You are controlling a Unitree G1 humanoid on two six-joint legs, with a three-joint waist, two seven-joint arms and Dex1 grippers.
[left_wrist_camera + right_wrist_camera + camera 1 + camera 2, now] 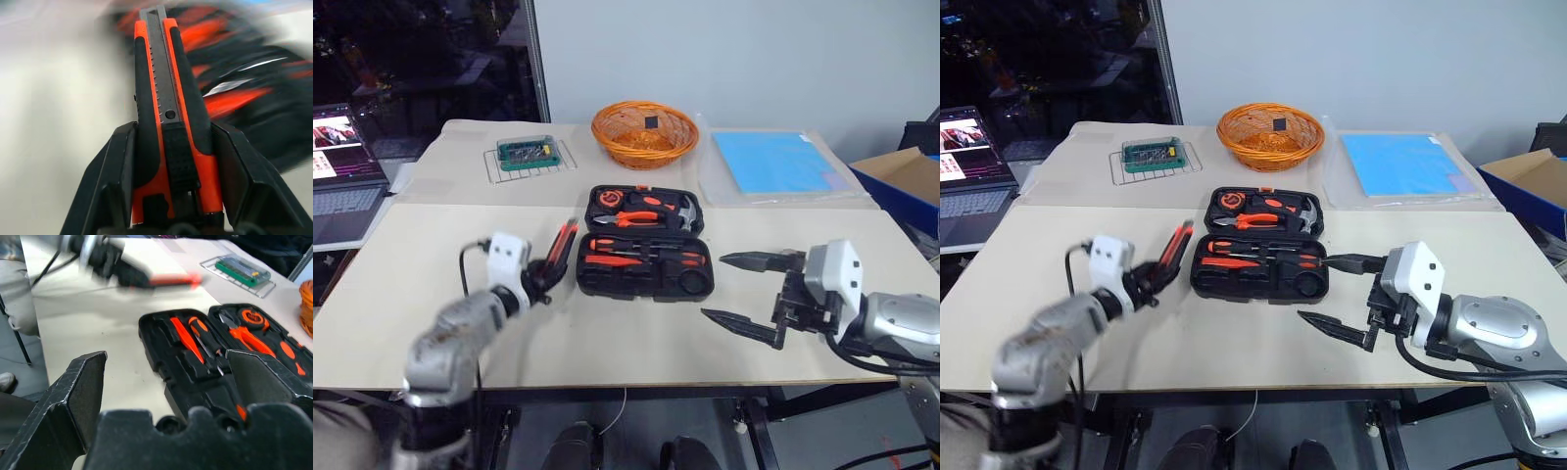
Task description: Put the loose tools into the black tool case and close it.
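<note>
Gripping the knife (168,112) by its tail, left fingers (551,266) could let it pivot; right fingers (749,292) spread, empty beside case (644,255).

The two eye views look down and forward from the robot's head, high above the table (636,333). They sit side by side, so both show almost the same scene: the open black tool case (644,242) in the middle, the orange basket (644,132) at twelve o'clock from it, and the green bit box (527,152) at about ten o'clock.

The left wrist view looks along the left gripper (172,161) from very near. It faces the case, which fills the far side.

The right wrist view looks over the right gripper (166,396) toward the case from close by, low over the table. It shares the case and bit box with the eye views.
</note>
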